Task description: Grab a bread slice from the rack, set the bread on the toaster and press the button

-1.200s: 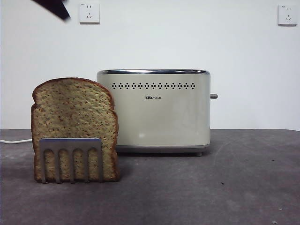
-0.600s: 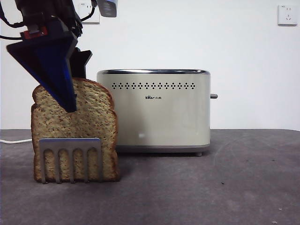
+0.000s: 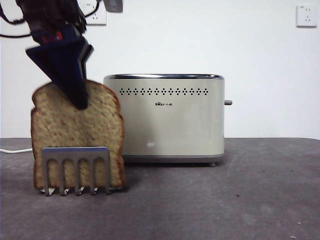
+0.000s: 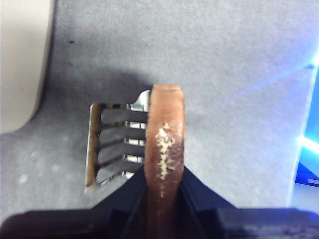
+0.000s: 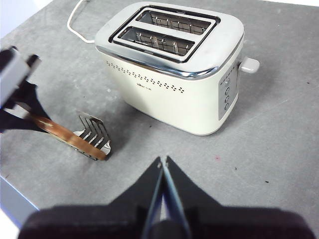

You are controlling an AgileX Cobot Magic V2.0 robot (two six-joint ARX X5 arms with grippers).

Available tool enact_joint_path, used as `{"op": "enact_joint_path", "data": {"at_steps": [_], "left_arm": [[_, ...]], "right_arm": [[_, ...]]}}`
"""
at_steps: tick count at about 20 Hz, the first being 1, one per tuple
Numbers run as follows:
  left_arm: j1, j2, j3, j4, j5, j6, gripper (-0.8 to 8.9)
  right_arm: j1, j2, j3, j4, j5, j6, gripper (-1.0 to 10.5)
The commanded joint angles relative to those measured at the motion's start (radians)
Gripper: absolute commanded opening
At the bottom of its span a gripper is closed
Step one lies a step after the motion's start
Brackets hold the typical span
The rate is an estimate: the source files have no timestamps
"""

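Note:
The slice of bread (image 3: 75,135) stands in the steel rack (image 3: 75,154), left of the cream toaster (image 3: 170,120). My left gripper (image 3: 80,102) comes down from above and is shut on the slice's top crust. In the left wrist view the jaws pinch the brown crust (image 4: 164,144) from both sides, with the rack (image 4: 114,144) just beyond. The slice's lower edge sits slightly raised behind the rack's end plate. The button (image 3: 228,102) sticks out of the toaster's right side. My right gripper (image 5: 163,162) is shut and empty, hovering well in front of the toaster (image 5: 174,74).
A white cord (image 3: 15,150) runs along the table behind the rack. Both toaster slots (image 5: 164,32) show open from above. Dark table surface stretches in front of and to the right of the toaster.
The left arm came down from the top corner onto the slice and shut on its crust. The slice has since risen a little and shifted slightly left.

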Motion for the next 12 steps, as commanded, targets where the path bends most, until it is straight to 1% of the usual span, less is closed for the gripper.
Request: {"op": "enact_joint_path", "data": {"at_steps": [1, 4, 7, 9, 12], "left_arm": [[-0.002, -0.032, 0.067, -0.046, 0.001, 0.011, -0.09], [-0.002, -0.036, 0.221, -0.143, 0.0, 0.011, -0.09], [-0.008, -0.036, 0.393, -0.135, -0.001, 0.011, -0.09], [-0.017, -0.036, 0.488, -0.076, -0.028, 0.016, -0.09], [-0.021, -0.034, 0.55, 0.031, -0.075, 0.09, -0.09]], "right_arm": [[0.003, 0.001, 0.001, 0.001, -0.002, -0.005, -0.1], [0.003, 0.007, 0.001, 0.001, -0.002, -0.005, -0.1], [0.003, 0.016, 0.001, -0.001, -0.002, -0.005, -0.1], [0.003, 0.023, 0.001, -0.001, -0.003, -0.005, -0.1], [0.003, 0.036, 0.001, -0.002, -0.003, -0.005, -0.1]]}}
